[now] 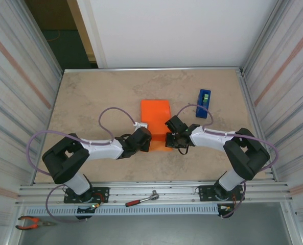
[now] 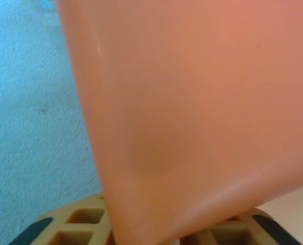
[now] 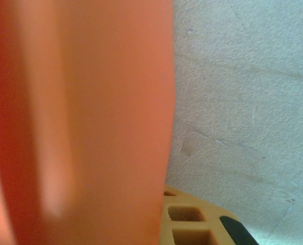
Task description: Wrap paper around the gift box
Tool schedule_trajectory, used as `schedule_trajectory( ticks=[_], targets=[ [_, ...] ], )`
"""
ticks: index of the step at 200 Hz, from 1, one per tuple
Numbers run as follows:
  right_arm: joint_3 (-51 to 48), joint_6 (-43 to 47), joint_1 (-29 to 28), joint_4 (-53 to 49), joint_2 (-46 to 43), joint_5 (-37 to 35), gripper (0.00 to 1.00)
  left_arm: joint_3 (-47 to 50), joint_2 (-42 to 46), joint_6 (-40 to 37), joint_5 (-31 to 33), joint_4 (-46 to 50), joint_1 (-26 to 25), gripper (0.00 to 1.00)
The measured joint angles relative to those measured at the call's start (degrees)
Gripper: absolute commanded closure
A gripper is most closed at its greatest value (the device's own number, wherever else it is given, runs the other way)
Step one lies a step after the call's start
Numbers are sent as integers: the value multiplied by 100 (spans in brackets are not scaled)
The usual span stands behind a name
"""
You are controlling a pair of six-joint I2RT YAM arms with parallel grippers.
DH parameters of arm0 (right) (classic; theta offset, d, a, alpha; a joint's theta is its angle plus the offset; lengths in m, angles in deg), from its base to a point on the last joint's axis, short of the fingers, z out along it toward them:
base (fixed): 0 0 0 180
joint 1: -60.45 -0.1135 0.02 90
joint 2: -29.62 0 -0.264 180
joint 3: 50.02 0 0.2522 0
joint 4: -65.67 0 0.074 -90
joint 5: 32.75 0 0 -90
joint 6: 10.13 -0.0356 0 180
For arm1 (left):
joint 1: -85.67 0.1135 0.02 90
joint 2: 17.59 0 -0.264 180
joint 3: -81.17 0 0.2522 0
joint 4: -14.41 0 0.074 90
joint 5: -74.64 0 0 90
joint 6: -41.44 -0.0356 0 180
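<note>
- Paper (image 1: 155, 115) lies at the middle of the desk (image 1: 90, 102) as a long orange strip. The gift box cannot be told apart from it and is presumably under the fold.
- Left jaws and right jaws flank its near end, and whether either is closed on the sheet I cannot tell.
- Uneven pulls from the two sides could tear or crease the sheet, or drag the box askew.
- A loose hold would likely let the fold spring open.

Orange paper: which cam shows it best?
Top external. The paper lies sharp on the table, far edges and corners visible, near end between the left pincer and the right pincer. Left wrist and right wrist each give a blurred orange surface close to the lens, no outline.
</note>
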Motion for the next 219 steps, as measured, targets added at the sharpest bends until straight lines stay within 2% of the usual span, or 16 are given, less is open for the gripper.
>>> schedule_trajectory(
  ticks=[14, 22, 28, 39, 50, 60, 85, 109, 121, 134, 156, 187, 219],
  targets=[
    [2, -2, 0, -4, 13, -33, 95, -7, -7, 68, 35, 39, -11, 85],
    [2, -2, 0, -7, 17, -50, 92, -9, -15, 96, 55, 66, -17, 87],
    [2, 2, 0, -9, 22, -52, 83, -11, -24, 122, 74, 85, -24, 87],
    [4, -33, -2, -11, 28, -50, 58, -22, -42, 164, 87, 114, -28, 88],
    [15, -55, -7, -33, 28, -35, 48, -37, -55, 199, 90, 127, -28, 88],
    [33, -79, -11, -63, 28, -28, 44, -48, -66, 223, 90, 136, -28, 89],
    [44, -83, -9, -170, -52, -31, 43, -59, -66, 251, 96, 162, -28, 89],
    [46, -85, 15, -216, -181, -33, 46, -70, -68, 251, 131, 181, -31, 89],
    [81, -87, 42, -260, -186, -35, 53, -74, -68, 254, 146, 192, -37, 90],
    [125, -81, 79, -280, -184, -55, 68, -83, -74, 254, 157, 203, -44, 90],
    [238, -125, 87, -284, -66, -81, 100, -120, -81, 256, 177, 267, -61, 90],
    [295, -223, 85, -271, 68, -164, 100, -144, -81, 269, 188, 323, -66, 88],
    [295, -260, 70, -264, 72, -190, 100, -168, -76, 350, 186, 358, -85, 66]
  ],
)
